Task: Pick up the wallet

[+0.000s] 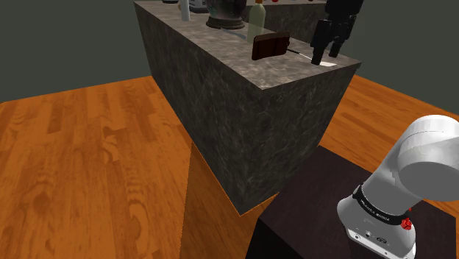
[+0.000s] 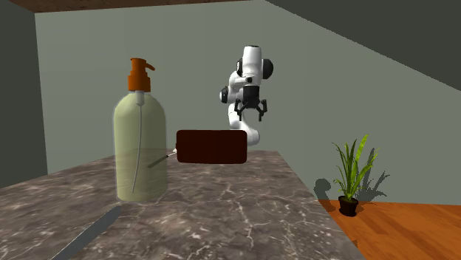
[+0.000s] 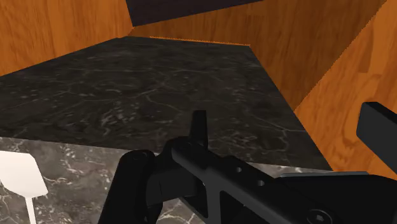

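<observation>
approach was the step we judged to be in hand. the all-black two-finger gripper (image 1: 326,54) hung over the right corner of the grey veined marble counter (image 1: 221,96), at the end nearest the stand. its fingers stood apart and held nothing, and the wallet was not yet touched.

the dark reddish-brown rectangular wallet (image 1: 271,46) stood upright on its long edge on the countertop, a little to the shoulder view's left of the gripper. in the second exterior view it (image 2: 211,146) showed us its broad face, just to the right of a clear pump bottle with an orange-brown top (image 2: 140,148). the gripper (image 2: 251,116) was beyond it and higher. a thin utensil with a white flat end (image 1: 324,64) lay on the stone beneath the gripper, its shaft running toward the wallet.

we judged that the next move called for a shift toward the shoulder view's left, until the hand was above the wallet. the wrist would then have to turn so the fingers could straddle the wallet's thin edge, not its broad face. a straight descent and a firm close would follow. since the wallet stood on edge, we thought a glancing touch could tip it, and the bottle left little room on that side.
</observation>
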